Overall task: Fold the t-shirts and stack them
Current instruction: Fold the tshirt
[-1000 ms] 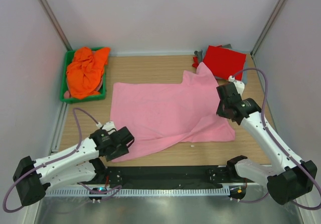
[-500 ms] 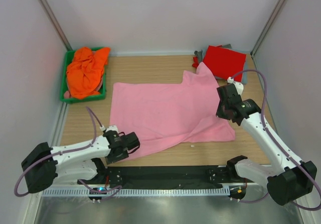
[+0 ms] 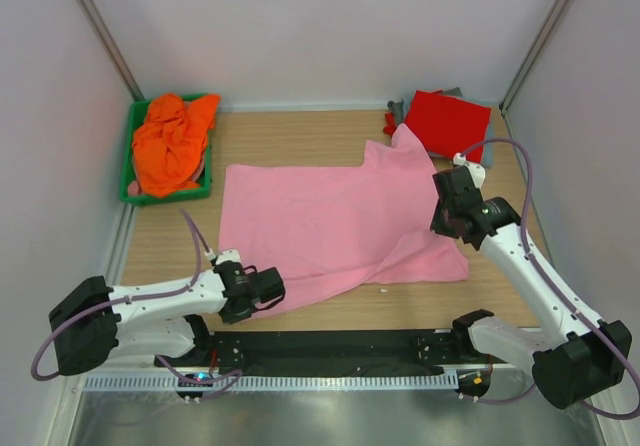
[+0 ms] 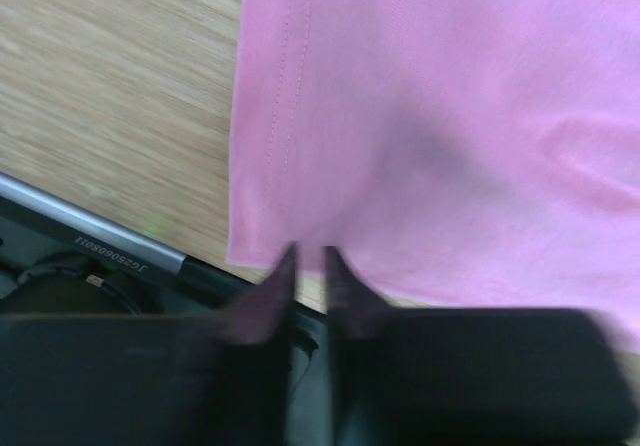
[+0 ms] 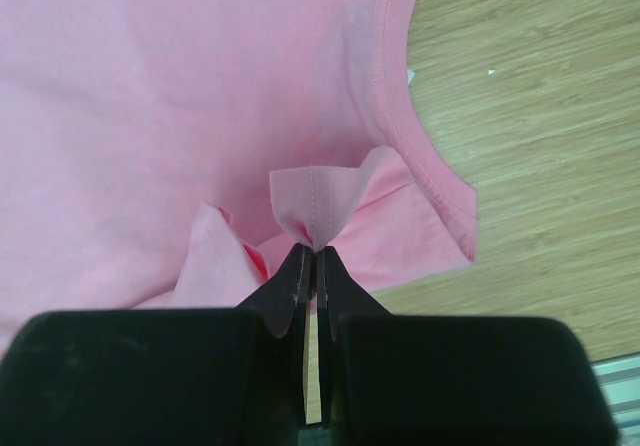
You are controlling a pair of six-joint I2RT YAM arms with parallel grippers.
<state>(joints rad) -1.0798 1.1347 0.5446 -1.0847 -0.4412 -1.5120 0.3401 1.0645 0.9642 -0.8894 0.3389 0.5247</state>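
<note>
At frame centre, the pink t-shirt (image 3: pixel 330 221) lies spread on the desk (image 3: pixel 290 136). The right tool (image 5: pixel 313 253) pinches a raised fold, presumably to draw it over. The left tool (image 4: pixel 307 258) meets the lower-left hem (grip cannot be told).

only one text can be read: a small white serial code (image 4: pixel 105 250), standing upside down on the black rail (image 4: pixel 30 238), just under the silver strip (image 4: pixel 80 213). it seems to read "jg250608011", though it is a little blurred.
</note>
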